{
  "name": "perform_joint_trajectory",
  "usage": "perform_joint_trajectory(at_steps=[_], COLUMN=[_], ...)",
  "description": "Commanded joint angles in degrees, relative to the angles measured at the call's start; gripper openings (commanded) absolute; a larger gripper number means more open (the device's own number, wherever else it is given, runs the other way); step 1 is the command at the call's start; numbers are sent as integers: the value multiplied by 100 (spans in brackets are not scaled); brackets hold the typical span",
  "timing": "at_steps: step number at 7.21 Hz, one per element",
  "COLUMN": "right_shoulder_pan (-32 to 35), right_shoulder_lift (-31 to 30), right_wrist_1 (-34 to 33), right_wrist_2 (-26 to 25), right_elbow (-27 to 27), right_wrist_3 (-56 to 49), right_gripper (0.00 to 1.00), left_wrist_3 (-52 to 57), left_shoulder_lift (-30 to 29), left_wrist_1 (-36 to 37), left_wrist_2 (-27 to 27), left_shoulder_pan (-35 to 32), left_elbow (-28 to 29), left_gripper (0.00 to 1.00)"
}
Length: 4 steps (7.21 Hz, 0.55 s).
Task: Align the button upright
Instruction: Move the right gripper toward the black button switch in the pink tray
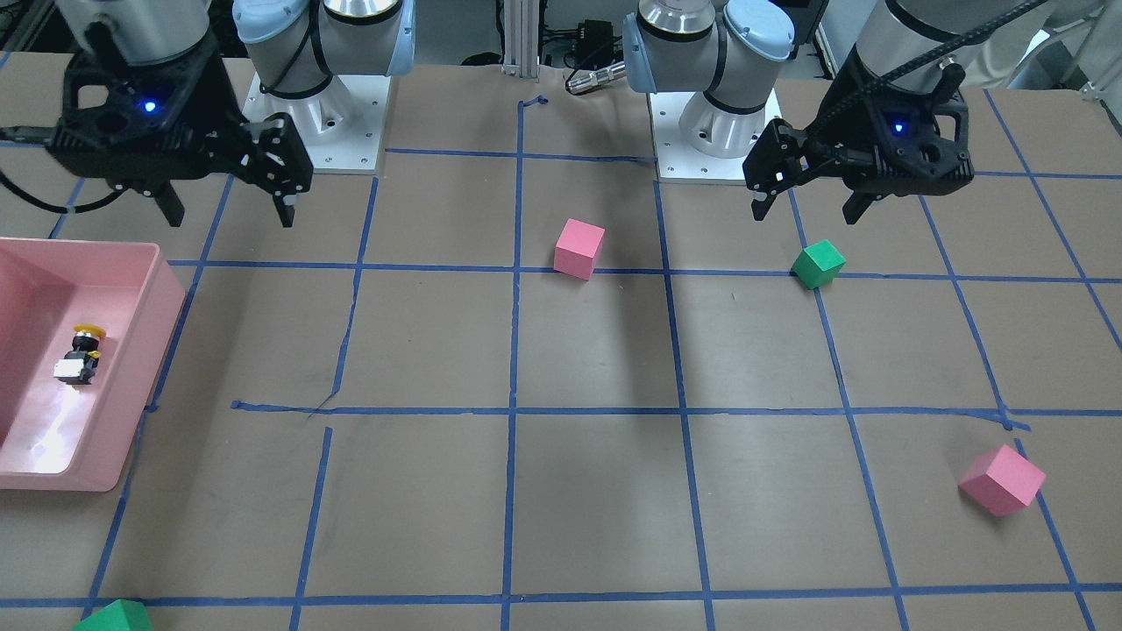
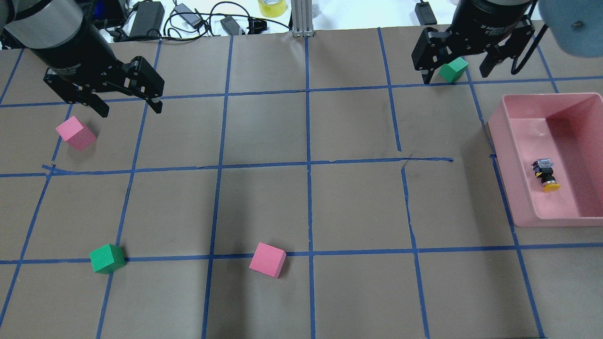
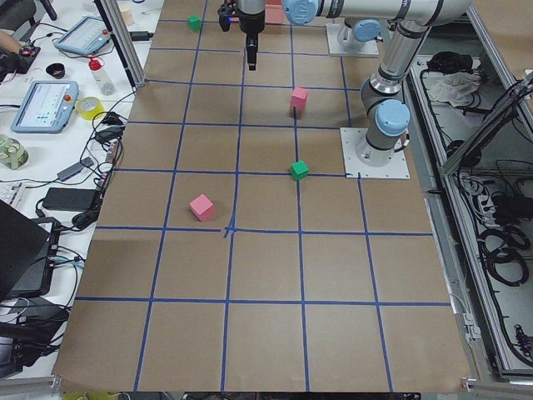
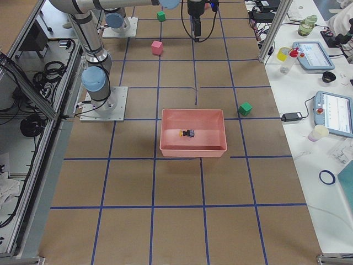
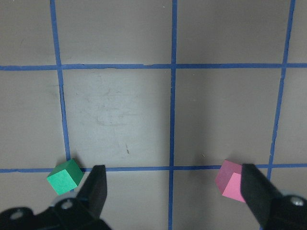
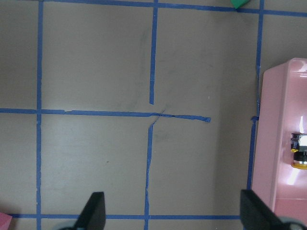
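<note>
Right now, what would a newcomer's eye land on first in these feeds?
The pink bin on the robot's right stands out, with the small yellow-capped button lying on its side on the bin's floor. The left gripper and right gripper both hang open above the table, holding nothing and well away from the button. Loose pink cubes and green cubes lie scattered over the blue-taped grid.
</note>
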Motion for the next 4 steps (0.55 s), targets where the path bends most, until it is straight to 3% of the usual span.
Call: perform_joint_trajectory(at_steps=[1,3,4], right_shoulder_pan=[-1246,-2470,-3041], right_shoulder_lift=[128,504,645], right_wrist_1=[-262,-1880,-2273], right_wrist_2=[10,45,54], right_elbow=[536,1380,1654], right_wrist_3=[-767,-2516,-2741], right_gripper=[100,100,98], left_wrist_3=[0,0,0], left_shoulder_lift=[-7,-16,-16], left_wrist_1=[5,5,5], left_wrist_2=[-7,-7,-7], left_shoulder_pan=[-3,-3,-3], left_elbow=[-5,-13,-22], left_gripper=[100,100,100])
